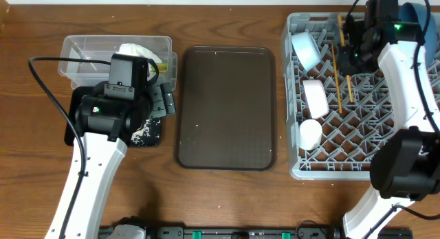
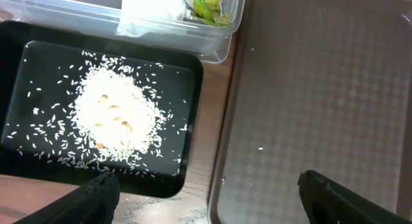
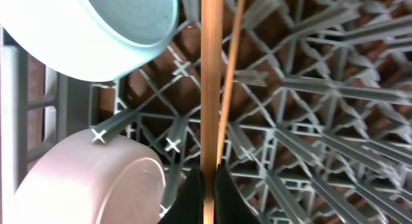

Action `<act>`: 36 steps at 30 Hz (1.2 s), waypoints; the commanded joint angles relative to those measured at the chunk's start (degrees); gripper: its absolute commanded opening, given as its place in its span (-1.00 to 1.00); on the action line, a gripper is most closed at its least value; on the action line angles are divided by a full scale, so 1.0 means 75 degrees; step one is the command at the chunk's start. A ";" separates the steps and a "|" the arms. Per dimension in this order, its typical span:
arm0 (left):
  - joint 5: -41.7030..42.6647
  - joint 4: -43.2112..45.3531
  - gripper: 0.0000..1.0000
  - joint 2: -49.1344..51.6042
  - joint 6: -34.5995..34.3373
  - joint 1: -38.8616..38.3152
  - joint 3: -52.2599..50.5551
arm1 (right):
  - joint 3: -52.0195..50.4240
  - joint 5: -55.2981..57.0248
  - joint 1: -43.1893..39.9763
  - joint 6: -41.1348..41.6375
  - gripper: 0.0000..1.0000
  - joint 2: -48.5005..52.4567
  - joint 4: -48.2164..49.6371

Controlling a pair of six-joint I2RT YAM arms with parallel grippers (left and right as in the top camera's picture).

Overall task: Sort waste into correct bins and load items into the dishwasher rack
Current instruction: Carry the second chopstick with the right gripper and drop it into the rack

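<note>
My left gripper [image 1: 163, 100] [image 2: 206, 198] hangs open and holds nothing, over the gap between the black tray [image 1: 148, 134] [image 2: 187, 108] and the brown serving tray. Rice scraps [image 2: 112, 118] lie heaped in the black tray. The clear tub [image 1: 82, 53] [image 2: 219, 47] holds the white napkin [image 1: 137, 52] [image 2: 151, 8] and the green wrapper [image 2: 206, 6]. My right gripper [image 1: 354, 50] [image 3: 209, 195] is shut on a wooden chopstick [image 3: 210, 89] above the grey rack [image 1: 344, 129] [image 3: 309, 121]; a second, thinner chopstick [image 3: 229, 76] runs alongside. In the rack sit the light blue bowl [image 1: 306, 49] [image 3: 96, 31], the white bowl [image 1: 315, 97] [image 3: 90, 179] and a small white cup [image 1: 310, 133].
The dark brown serving tray [image 1: 225, 108] [image 2: 322, 89] lies in the middle of the wooden table between the bins and the rack. A dark blue dish [image 1: 414, 11] shows at the rack's far right corner, partly hidden behind my right arm.
</note>
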 commanded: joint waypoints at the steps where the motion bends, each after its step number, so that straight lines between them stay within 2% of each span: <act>1: -0.0061 -0.0017 0.83 -0.0050 0.0009 0.0029 0.0090 | -0.0020 -0.0312 0.0035 -0.0125 -0.98 0.0417 0.0023; 6: -0.0061 -0.0017 0.83 -0.0047 0.0009 0.0029 0.0090 | -0.0020 -0.0306 0.0032 0.0297 -0.89 0.0679 0.0070; 13: -0.0061 -0.0017 0.83 -0.0050 0.0009 0.0029 0.0090 | -0.0020 -0.0469 0.0035 0.0364 -0.30 0.0743 0.0044; 20: -0.0061 -0.0017 0.83 -0.0050 0.0009 0.0029 0.0090 | 0.0047 -0.0997 0.0079 0.0364 -0.25 0.0417 -0.0391; 26: -0.0061 -0.0017 0.83 -0.0050 0.0009 0.0029 0.0090 | 0.0277 -0.1072 0.0248 0.0367 -0.14 -0.1017 -0.0962; 28: -0.0061 -0.0017 0.83 -0.0050 0.0009 0.0029 0.0090 | 0.0300 -0.1052 0.0274 0.0484 0.05 -0.1620 -0.1049; 29: -0.0061 -0.0017 0.83 -0.0050 0.0009 0.0029 0.0090 | 0.0300 -0.1049 0.0277 0.0571 0.38 -0.2031 -0.1081; 30: -0.0061 -0.0017 0.83 -0.0047 0.0009 0.0029 0.0090 | 0.0300 -0.1049 0.0286 0.0571 0.98 -0.2343 -0.1093; 36: -0.0061 -0.0017 0.83 -0.0050 0.0009 0.0029 0.0090 | 0.0300 -0.1049 0.0283 0.0560 0.98 -0.4214 -0.1099</act>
